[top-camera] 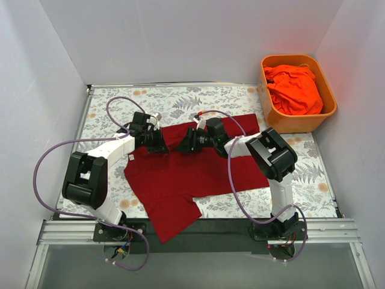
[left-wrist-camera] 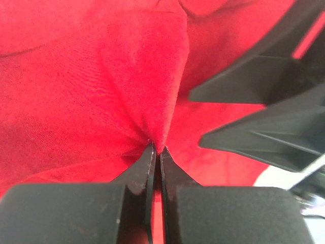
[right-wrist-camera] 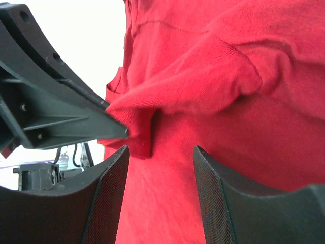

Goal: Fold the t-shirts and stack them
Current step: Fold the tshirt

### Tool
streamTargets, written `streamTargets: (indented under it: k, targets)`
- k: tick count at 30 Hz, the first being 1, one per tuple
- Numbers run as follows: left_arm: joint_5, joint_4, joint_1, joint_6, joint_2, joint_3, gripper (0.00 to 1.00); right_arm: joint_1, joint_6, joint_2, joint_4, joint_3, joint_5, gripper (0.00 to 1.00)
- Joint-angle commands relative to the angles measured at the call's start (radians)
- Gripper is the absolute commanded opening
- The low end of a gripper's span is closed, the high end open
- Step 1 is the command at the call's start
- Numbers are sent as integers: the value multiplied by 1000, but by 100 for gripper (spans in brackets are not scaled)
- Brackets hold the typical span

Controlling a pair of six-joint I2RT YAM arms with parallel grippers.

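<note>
Pinching a raised fold of the dark crimson t-shirt [top-camera: 174, 180], which lies spread mid-desk [top-camera: 180, 99], the left end effector [left-wrist-camera: 156, 150] is nearly closed. Just beside it, the right end effector [right-wrist-camera: 160, 150] stands part open over the same cloth, clamping nothing. The orange-red t-shirt [top-camera: 295, 90] lies bunched in the tub [top-camera: 328, 111], far right.

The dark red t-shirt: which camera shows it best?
The top external view: only there does the whole dark red t-shirt show, spread on the table. The left wrist view gives a ridge of it pinched in the left gripper; the right wrist view, a bunched fold before the open right gripper.
</note>
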Motion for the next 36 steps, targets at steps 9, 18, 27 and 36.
streamTargets:
  k: [9, 18, 27, 36]
  targets:
    - [319, 63, 142, -137, 24, -87, 0, 21, 54, 76, 127, 71, 1, 50]
    - [384, 101, 191, -160, 60, -120, 0, 34, 53, 131, 153, 110, -2, 45]
    - [404, 121, 199, -176, 60, -121, 0, 41, 54, 162, 167, 116, -5, 43]
    - [428, 138, 208, -192, 60, -127, 0, 41, 47, 174, 218, 124, -19, 37]
